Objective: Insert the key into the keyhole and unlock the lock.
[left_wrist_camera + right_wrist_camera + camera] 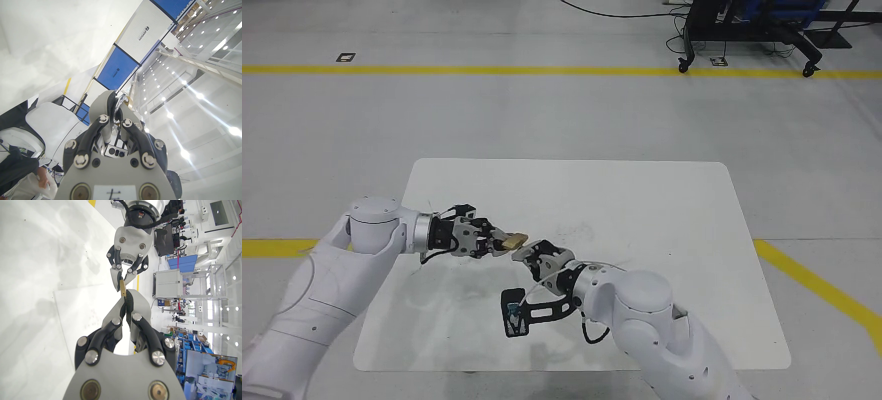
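A small brass lock (513, 241) hangs in the air above the white table (662, 210). My left gripper (492, 241) is shut on it from the left. In the left wrist view the silver shackle (118, 108) sits between the fingers, with the brass body (129, 101) past the tips. My right gripper (530, 256) comes from the lower right, shut, with its tips touching the lock's free end. The right wrist view shows its tips (126, 298) against the lock (122, 288), which the left gripper (121, 283) holds. The key is hidden between the right pads.
Both grippers meet over the table's left middle, above its surface. The table's front edge (572, 368) lies close below the right arm. A dark wheeled cart (752, 35) stands far off on the floor at the back right.
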Available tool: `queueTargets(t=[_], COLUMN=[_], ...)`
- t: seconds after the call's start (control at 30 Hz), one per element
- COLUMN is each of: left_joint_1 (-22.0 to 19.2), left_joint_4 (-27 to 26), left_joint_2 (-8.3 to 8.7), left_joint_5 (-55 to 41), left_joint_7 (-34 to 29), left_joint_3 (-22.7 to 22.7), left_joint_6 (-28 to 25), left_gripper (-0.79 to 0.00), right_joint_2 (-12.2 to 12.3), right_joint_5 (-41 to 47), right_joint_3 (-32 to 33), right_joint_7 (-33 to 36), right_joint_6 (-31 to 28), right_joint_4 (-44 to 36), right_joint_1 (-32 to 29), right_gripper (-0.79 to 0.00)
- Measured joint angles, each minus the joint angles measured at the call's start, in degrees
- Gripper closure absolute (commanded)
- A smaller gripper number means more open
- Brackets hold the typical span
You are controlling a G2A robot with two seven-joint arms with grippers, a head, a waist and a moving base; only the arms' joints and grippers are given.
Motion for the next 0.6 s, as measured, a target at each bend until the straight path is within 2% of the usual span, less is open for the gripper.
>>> queueTargets(t=[0.23,0.6], left_joint_1=[-0.3,-0.6], left_joint_4=[-0.1,0.0], left_joint_2=[0.42,0.82], left_joint_5=[-0.4,-1.0], left_joint_7=[-0.4,-0.7], left_joint_3=[0.8,1.0], left_joint_6=[-0.4,-0.7], left_gripper=[0.000,0.000], right_joint_2=[0.1,0.8], right_joint_5=[0.6,1.6], right_joint_3=[-1.0,-1.2], right_joint_7=[-0.8,-6.3], right_joint_6=[-0.9,-1.9], right_joint_4=[0.4,-0.7], right_joint_1=[1.1,1.8], right_gripper=[0.000,0.000])
